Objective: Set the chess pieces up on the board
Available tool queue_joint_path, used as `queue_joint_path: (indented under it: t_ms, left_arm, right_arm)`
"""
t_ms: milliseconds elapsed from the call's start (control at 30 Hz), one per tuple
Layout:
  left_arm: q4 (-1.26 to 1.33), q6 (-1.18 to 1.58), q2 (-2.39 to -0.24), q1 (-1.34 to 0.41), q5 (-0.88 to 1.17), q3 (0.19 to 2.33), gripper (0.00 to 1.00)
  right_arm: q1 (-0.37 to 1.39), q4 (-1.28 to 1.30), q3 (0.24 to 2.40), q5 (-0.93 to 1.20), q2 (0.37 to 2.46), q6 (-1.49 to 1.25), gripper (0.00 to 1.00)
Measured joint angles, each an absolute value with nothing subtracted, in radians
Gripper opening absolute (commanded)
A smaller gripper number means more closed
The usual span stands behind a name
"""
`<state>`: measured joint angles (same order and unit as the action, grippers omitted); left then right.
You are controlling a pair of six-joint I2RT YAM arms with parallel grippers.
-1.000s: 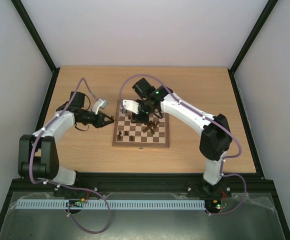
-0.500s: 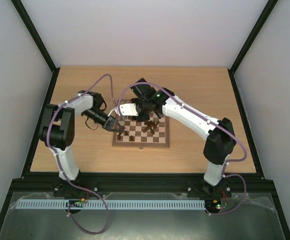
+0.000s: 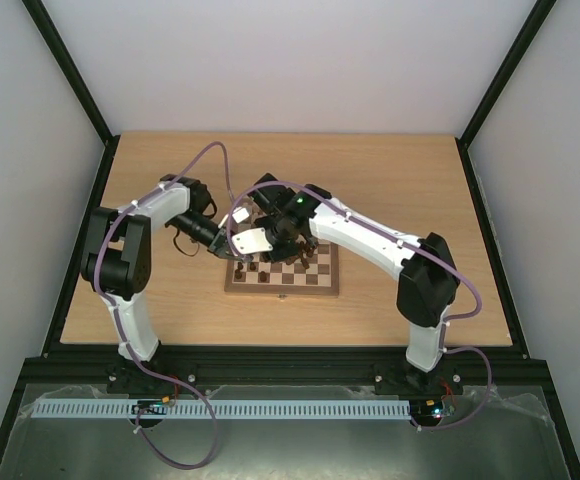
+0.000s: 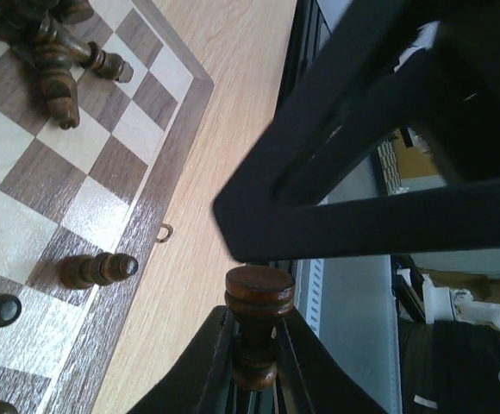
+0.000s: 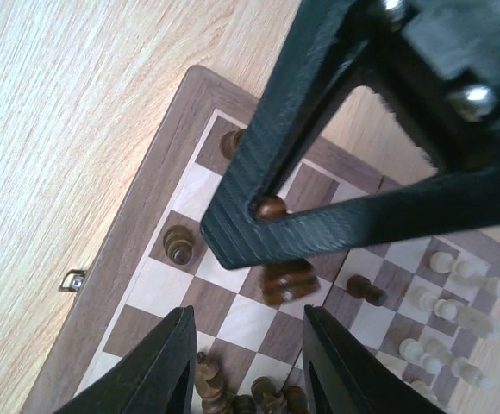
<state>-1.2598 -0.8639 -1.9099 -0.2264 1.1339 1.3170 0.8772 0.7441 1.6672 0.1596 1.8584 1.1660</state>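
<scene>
Surface: You are working on a pale wood table [image 3: 420, 200] with a dark rim. The board [image 3: 280, 289] lies flat near its middle, just ahead of both arms.
Room: Plain pale walls [image 3: 270, 60] stand behind the board and to either side of it. Black frame posts [image 3: 70, 72] slant up from the table's far corners.
Board: It has brown and tan squares inside a brown border. A small metal latch [image 5: 75, 279] sits on its outer edge.
Left gripper: Your left gripper [image 4: 254, 366] is clamped tight on the stem of a dark piece [image 4: 257, 297] at the board's left side. You cannot tell whether the piece touches the squares.
Right gripper: Your right gripper [image 5: 248, 345] hangs over the board's left half. Its fingers are partway apart with nothing between them.
Chess pieces: A dark heap [image 4: 52, 60] lies toppled on the board. Single dark pawns [image 5: 179, 244] stand near one corner of the board. The cream pieces [image 5: 446, 308] stand in rows along the board's far edge.
</scene>
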Motion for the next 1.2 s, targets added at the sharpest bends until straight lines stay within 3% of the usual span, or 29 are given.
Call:
queue_joint_path:
  t_ms: [267,700,933,1200]
  left_arm:
    - [-1.268,-0.855,-1.916,-0.242,1.145,1.331,0.13]
    - [-1.283,-0.845,-1.929,-0.25,1.148,1.331,0.16]
    - [-1.289,-0.844,-1.931,-0.252,1.143,1.333,0.39]
    - [-1.283,-0.862,-1.879,-0.168,1.182,1.295,0.53]
  right_arm:
    - [0.886,0.741,1.668,0.15,1.882,1.153,0.41]
    - [0.904,0.738,1.68,0.144,1.898,1.197,0.15]
    - [0.904,0.751,1.696,0.147,1.909,1.23,0.1]
    - [0.891,0.75,1.714,0.13,1.909,1.14,0.09]
